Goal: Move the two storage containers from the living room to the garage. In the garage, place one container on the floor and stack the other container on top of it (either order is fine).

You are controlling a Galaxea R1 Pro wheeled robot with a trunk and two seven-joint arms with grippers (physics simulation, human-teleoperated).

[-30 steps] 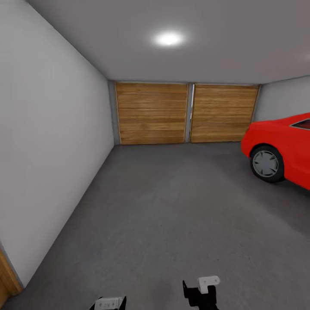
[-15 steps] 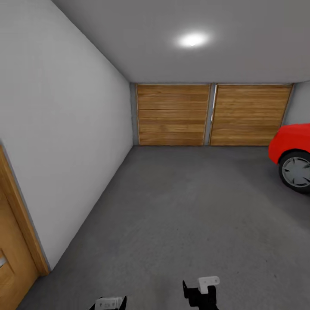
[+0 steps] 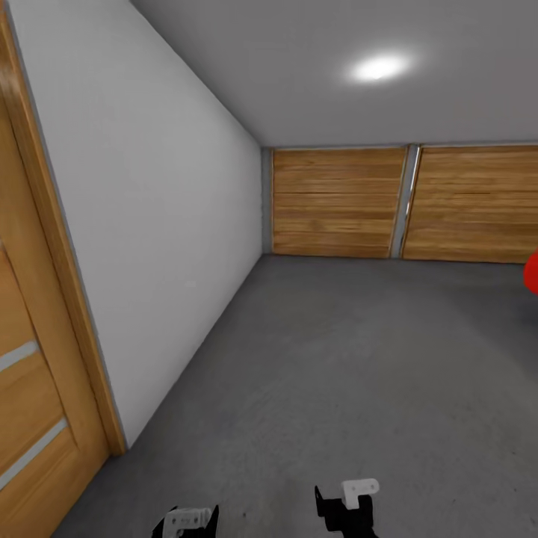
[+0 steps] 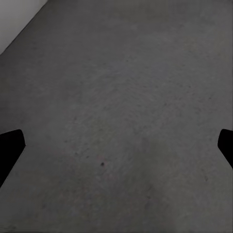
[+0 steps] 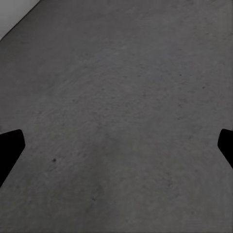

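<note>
I am in the garage, over its dark grey concrete floor (image 3: 359,373). The two storage containers are out of view. In the left wrist view my left gripper (image 4: 116,150) is open, its black fingertips (image 4: 9,148) far apart with only bare floor (image 4: 121,97) between them. My right gripper (image 5: 116,150) is open in the same way above the floor (image 5: 121,87). In the head view, the ends of both arms, left (image 3: 187,521) and right (image 3: 350,504), poke in at the bottom edge, low and close together.
A plain white wall (image 3: 164,224) runs along the left, with a wooden room door (image 3: 30,388) at its near end. Two wooden-slat garage doors close the far end. A sliver of the red car (image 3: 532,273) shows at the right edge.
The camera has swung left: the red car has slid almost out at the right, and the wooden room door has come in at the left. Both arms hold the same pose.
</note>
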